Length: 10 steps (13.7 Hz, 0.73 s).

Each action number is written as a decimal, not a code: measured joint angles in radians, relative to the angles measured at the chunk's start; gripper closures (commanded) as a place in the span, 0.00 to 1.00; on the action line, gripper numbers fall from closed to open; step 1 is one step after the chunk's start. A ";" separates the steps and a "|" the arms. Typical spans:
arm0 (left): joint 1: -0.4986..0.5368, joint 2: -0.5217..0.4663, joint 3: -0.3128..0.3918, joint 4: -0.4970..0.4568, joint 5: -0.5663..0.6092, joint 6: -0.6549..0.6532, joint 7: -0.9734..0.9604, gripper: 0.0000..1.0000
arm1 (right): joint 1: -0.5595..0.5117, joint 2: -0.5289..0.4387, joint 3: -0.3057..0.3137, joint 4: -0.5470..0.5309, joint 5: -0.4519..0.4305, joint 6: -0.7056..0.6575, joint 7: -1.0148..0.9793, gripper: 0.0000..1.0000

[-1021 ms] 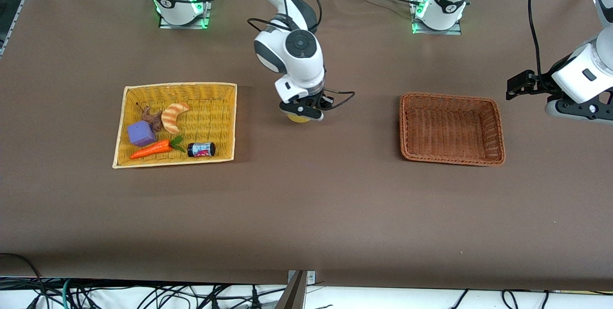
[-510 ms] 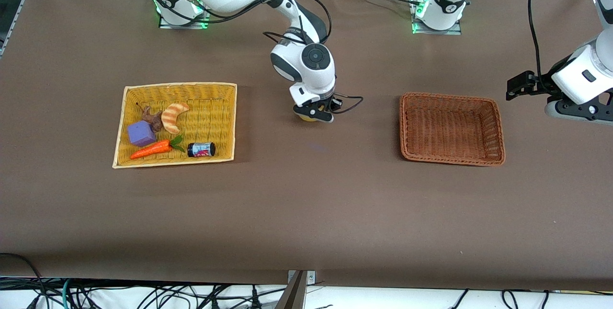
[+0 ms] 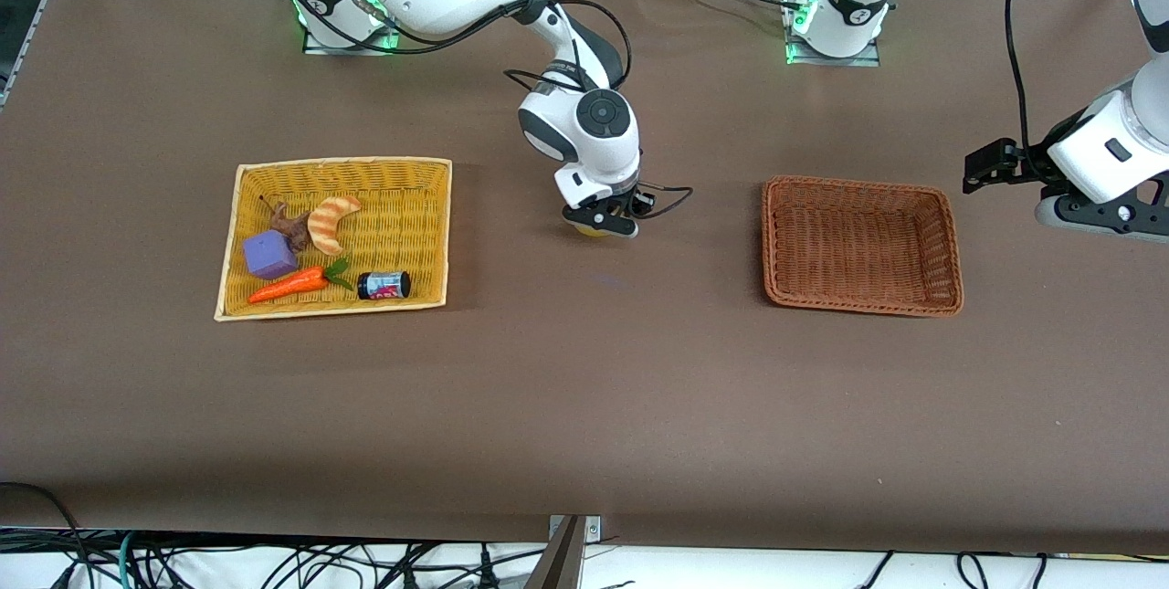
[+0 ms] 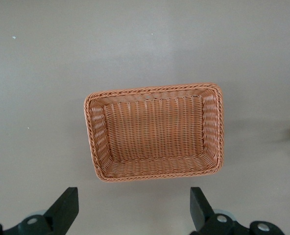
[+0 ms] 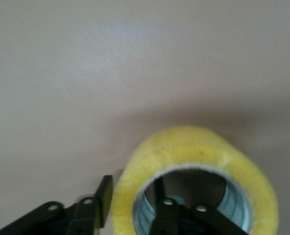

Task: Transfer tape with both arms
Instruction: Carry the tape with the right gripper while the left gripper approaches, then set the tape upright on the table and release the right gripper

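The tape (image 3: 592,230) is a pale-yellow ring, mostly hidden under my right gripper (image 3: 599,222) in the front view. It is being let go on the bare table between the two baskets. In the right wrist view the tape (image 5: 194,147) fills the lower part. My right gripper (image 5: 132,200) is opening around its wall, with one finger (image 5: 105,196) outside the ring and the other inside the hole. My left gripper (image 3: 988,164) waits in the air by the brown basket (image 3: 858,181), at the left arm's end. It is open and empty in the left wrist view (image 4: 133,203).
A yellow basket (image 3: 342,162) toward the right arm's end holds a striped croissant toy (image 3: 331,222), a purple cube (image 3: 269,254), a carrot (image 3: 292,283), a small can (image 3: 384,285) and a brown toy. The brown basket (image 4: 155,90) holds nothing.
My right gripper has carried the tape away from the yellow basket toward the brown basket and lower to the table. The left gripper has barely shifted.
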 measured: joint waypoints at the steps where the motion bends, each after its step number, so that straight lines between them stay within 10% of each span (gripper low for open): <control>1: 0.000 0.001 0.000 0.000 0.000 0.000 0.000 0.00 | 0.000 -0.012 0.000 0.014 -0.016 -0.020 0.000 0.00; 10: -0.005 0.052 -0.144 -0.021 -0.064 0.033 -0.132 0.00 | -0.207 -0.312 -0.030 0.163 -0.029 -0.619 -0.536 0.00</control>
